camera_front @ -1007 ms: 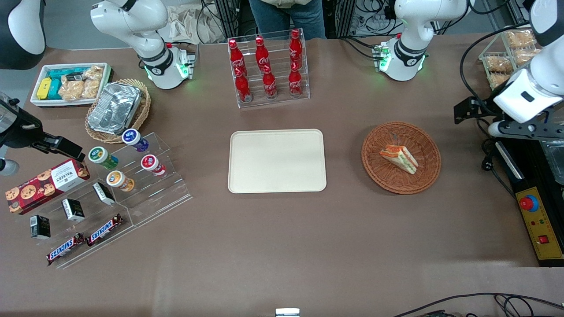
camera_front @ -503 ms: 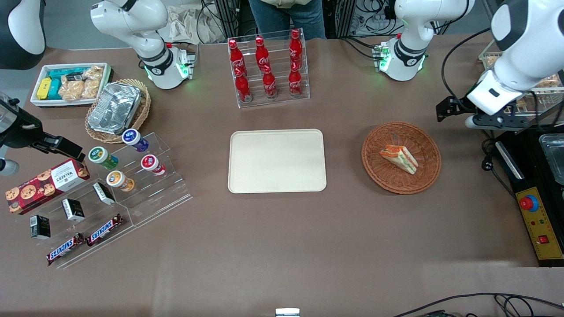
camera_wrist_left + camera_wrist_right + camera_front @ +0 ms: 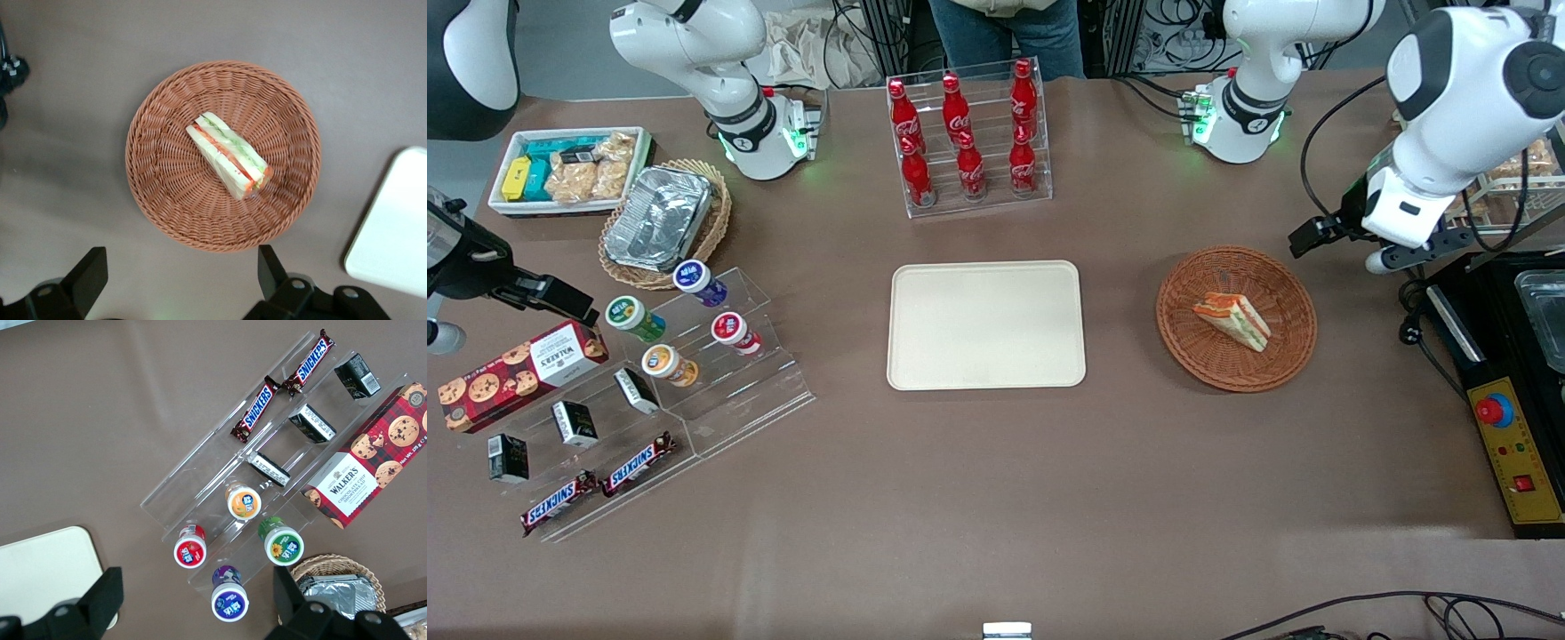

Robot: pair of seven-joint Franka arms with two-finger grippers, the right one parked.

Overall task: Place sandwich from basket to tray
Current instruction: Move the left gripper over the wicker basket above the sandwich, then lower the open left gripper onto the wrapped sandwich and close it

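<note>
Two black fingers [image 3: 87, 273] spread apart and empty, above the bench [image 3: 996, 498] just beside one basket.

The left arm's gripper [image 3: 177, 283] hangs near the round reddish-brown woven wicker basket [image 3: 1288, 356], touching nothing. One triangular pale-bread sandwich [image 3: 1232, 320] with orange-red and green filling lies in that basket. One flat cream-beige rectangular tray [image 3: 985, 324] sits beside the basket, apart from it, toward the parked arm's end.

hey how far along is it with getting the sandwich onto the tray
Nothing is done yet: the sandwich lies in the basket and the tray holds nothing. In hand is the approach: the gripper, fingers open and holding nothing, hangs above the basket's edge toward the working arm's end. Left: descend, grasp, carry to the tray, release.
</note>
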